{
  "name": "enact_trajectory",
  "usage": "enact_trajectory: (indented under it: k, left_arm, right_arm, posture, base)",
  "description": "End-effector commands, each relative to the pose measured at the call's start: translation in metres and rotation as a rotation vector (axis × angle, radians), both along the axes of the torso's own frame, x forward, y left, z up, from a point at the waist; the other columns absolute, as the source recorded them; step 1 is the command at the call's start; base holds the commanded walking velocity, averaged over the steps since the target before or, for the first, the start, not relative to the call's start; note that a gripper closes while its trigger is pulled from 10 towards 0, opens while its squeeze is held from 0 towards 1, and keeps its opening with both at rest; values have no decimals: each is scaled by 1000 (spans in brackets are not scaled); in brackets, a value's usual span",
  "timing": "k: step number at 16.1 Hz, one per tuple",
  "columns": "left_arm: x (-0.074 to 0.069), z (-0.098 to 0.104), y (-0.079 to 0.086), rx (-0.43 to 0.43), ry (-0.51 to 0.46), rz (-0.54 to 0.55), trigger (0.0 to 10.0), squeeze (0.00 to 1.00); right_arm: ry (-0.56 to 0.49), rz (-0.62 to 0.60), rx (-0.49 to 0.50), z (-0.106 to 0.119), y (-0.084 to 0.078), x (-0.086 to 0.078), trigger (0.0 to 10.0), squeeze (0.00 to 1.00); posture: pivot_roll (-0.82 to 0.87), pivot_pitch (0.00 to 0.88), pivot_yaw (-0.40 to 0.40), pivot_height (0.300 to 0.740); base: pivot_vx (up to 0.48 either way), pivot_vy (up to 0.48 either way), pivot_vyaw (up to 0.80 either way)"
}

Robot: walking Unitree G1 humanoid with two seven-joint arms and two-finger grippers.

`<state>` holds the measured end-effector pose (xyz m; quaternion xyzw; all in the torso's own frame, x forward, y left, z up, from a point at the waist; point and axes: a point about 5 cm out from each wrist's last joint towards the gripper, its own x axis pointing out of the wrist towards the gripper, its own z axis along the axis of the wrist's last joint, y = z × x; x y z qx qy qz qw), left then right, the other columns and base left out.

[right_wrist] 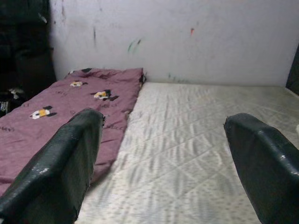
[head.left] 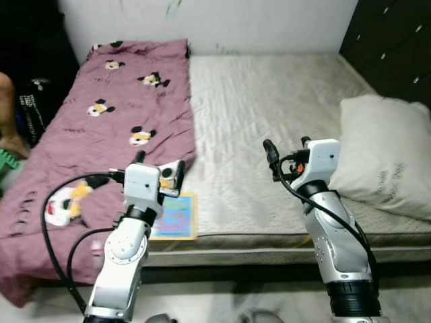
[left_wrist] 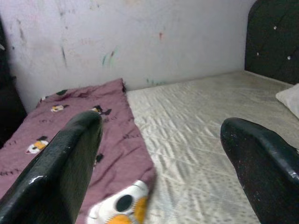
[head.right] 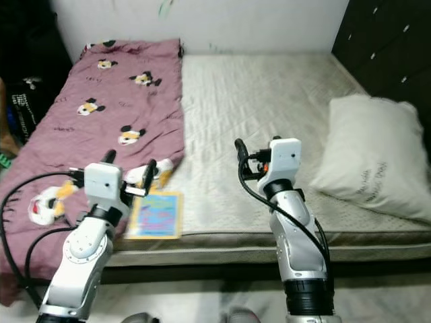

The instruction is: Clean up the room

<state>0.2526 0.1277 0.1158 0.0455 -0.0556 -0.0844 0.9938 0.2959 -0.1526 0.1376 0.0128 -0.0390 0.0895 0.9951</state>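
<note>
Both of our grippers were spread wide and held nothing. We kept the left gripper (head.left: 159,165) raised over the near edge of the bed, above the lower corner of the maroon blanket (head.left: 101,121), with its fingers apart as the left wrist view showed. Our right gripper (head.left: 288,149) hovered over the bare mattress (head.left: 262,108), just beside the white pillow (head.left: 387,155), its two fingers likewise well apart in the right wrist view.

We judged the tidying to be at an early stage. The blanket, printed with cartoon mice, lay along the left half of the bed; it was spread fairly flat but hung rumpled over the near edge and left the other half of the mattress uncovered. A colourful booklet (head.left: 176,217) rested flat at the near edge of the mattress, its corner touching the blanket hem and partly hidden behind our left arm. The pillow sat skewed at the right side of the bed, near the dark headboard (head.left: 390,47), short of the near mattress edge.

What remained, as far as we could tell, was to lift the booklet away, straighten or fold the blanket, and set the pillow square. The booklet looked the nearest thing to our left gripper. At the far left a person's leg (head.left: 8,108) showed beside dark clutter that we could not make out.
</note>
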Motion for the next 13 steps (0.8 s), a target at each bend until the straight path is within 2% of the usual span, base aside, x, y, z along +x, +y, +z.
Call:
enact_trajectory:
  k: [1, 5, 13]
  left_arm:
    - [0, 0, -5, -3, 1, -24, 10000, 0]
    - [-3, 5, -9, -36, -29, -84, 10000, 0]
    - [-3, 4, -8, -40, -26, -95, 10000, 0]
  right_arm:
    - [2, -18, -6, 0, -6, -1, 10000, 0]
    - [3, -22, -6, 0, -6, -1, 10000, 0]
    - [4, -21, -4, 0, -6, 0, 10000, 0]
  posture:
    - [-67, 0, 22, 740]
    - [-67, 0, 23, 740]
    - [-66, 0, 23, 740]
  base:
    - [0, 0, 0]
    - [0, 0, 0]
    - [322, 0, 0]
